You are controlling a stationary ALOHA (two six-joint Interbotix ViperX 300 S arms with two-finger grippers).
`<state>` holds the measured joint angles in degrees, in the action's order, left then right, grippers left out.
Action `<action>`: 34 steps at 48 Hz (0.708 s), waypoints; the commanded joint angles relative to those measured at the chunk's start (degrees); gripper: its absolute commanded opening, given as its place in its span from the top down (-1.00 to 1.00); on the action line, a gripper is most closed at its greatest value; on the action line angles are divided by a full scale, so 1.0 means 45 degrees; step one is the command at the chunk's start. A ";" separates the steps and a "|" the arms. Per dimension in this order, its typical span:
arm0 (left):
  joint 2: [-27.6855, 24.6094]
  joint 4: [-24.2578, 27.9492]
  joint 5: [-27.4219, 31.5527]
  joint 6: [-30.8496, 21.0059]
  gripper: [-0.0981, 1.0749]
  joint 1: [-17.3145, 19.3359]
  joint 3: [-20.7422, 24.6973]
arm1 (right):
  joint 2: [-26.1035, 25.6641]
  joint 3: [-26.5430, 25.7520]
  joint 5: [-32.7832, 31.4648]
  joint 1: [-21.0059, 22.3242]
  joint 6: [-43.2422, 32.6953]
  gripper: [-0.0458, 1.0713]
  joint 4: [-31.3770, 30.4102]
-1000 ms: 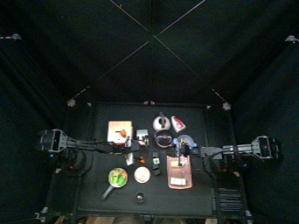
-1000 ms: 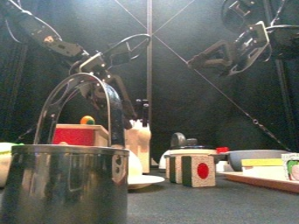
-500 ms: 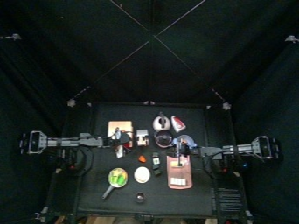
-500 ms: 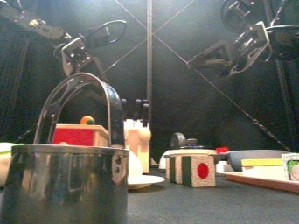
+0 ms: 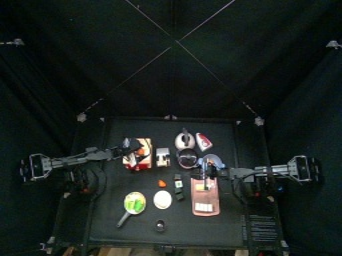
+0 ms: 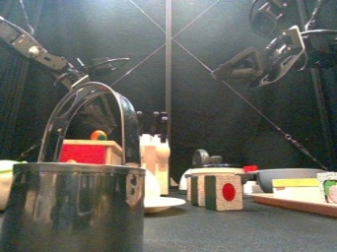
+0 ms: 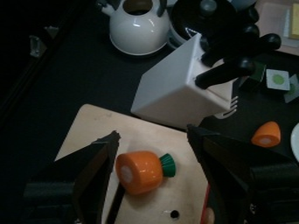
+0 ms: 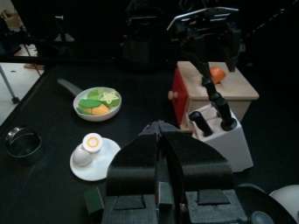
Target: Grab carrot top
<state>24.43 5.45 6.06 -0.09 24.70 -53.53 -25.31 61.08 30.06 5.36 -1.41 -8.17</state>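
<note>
The carrot (image 7: 142,171) is seen lying on the pale board (image 7: 100,140), between the spread jaws of the left end effector (image 7: 158,166). The right end effector (image 8: 176,144) is held together.

Overhead, table-level and wrist cameras — all share the knife block (image 7: 193,74).

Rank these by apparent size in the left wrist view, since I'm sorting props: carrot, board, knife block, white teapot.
1. board
2. knife block
3. white teapot, though it lies farther from the camera and is partly cut off, so its true size is unsure
4. carrot
</note>
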 commanded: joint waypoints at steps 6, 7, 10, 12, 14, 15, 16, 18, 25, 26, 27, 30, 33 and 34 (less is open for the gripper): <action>0.0117 0.0020 0.0098 0.0000 -0.82 0.0039 -0.0117 | -0.0078 -0.0117 0.0039 0.0020 0.0000 0.43 0.0039; 0.0137 0.0020 0.0137 -0.0020 -0.82 0.0039 -0.0137 | -0.0078 -0.0117 0.0039 0.0020 0.0000 0.43 0.0039; 0.0176 0.0000 0.0176 -0.0020 -0.82 0.0039 -0.0273 | -0.0098 -0.0117 0.0059 0.0020 0.0000 0.42 0.0039; 0.0195 0.0020 0.0176 -0.0020 -0.82 0.0039 -0.0332 | -0.0078 -0.0117 0.0039 0.0020 0.0000 0.42 0.0039; 0.0195 0.0000 0.0195 -0.0020 -0.82 0.0039 -0.0391 | -0.0078 -0.0117 0.0039 0.0020 0.0000 0.43 0.0039; 0.0215 0.0020 0.0176 -0.0020 -0.82 0.0020 -0.0410 | -0.0078 -0.0117 0.0039 0.0020 0.0000 0.43 0.0039; 0.0234 0.0000 0.0176 -0.0020 -0.82 0.0039 -0.0449 | -0.0078 -0.0117 0.0059 0.0020 0.0000 0.43 0.0039; 0.0254 -0.0020 0.0176 -0.0020 -0.82 0.0020 -0.0488 | -0.0098 -0.0117 0.0059 0.0020 0.0000 0.43 0.0039; 0.0273 -0.0098 0.0176 -0.0020 -0.82 -0.0020 -0.0586 | -0.0078 -0.0117 0.0039 0.0000 0.0000 0.43 0.0039; 0.0293 -0.0098 0.0176 -0.0020 -0.82 -0.0039 -0.0605 | -0.0078 -0.0117 0.0039 0.0020 0.0000 0.43 0.0039; 0.0273 -0.0098 0.0176 -0.0020 -0.81 -0.0039 -0.0645 | -0.0078 -0.0117 0.0039 0.0000 0.0000 0.43 0.0039; 0.0293 -0.0137 0.0176 -0.0020 -0.81 -0.0078 -0.0703 | -0.0098 -0.0117 0.0059 0.0020 0.0000 0.43 0.0039; 0.0273 -0.0215 0.0176 -0.0039 -0.81 -0.0098 -0.0723 | -0.0078 -0.0117 0.0039 0.0020 0.0000 0.43 0.0039; 0.0273 -0.0215 0.0156 -0.0039 -0.81 -0.0098 -0.0742 | -0.0098 -0.0117 0.0039 0.0020 0.0000 0.43 0.0059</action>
<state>25.49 4.83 7.03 -0.18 24.43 -57.39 -25.22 61.08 29.97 5.36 -1.32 -8.09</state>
